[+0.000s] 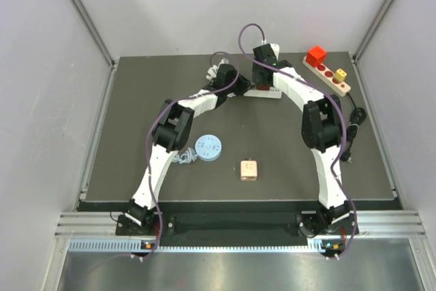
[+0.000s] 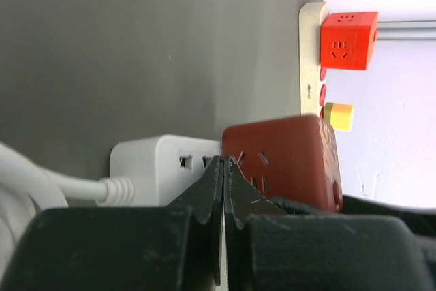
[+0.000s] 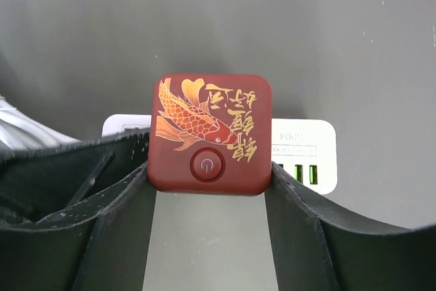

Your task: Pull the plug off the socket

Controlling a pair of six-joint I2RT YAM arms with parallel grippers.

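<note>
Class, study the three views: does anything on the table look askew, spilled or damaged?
Nothing stands out. The dark red plug sits square on the white power strip, the right fingers grip its sides, and nothing looks spilled or broken.

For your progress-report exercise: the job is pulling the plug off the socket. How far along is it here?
Done: the right pincer grips the red plug by two sides; the shut left pincer is at the white strip, seemingly bracing it. In hand: that hold. Left: the pull itself, since the plug appears seated on the strip.
</note>
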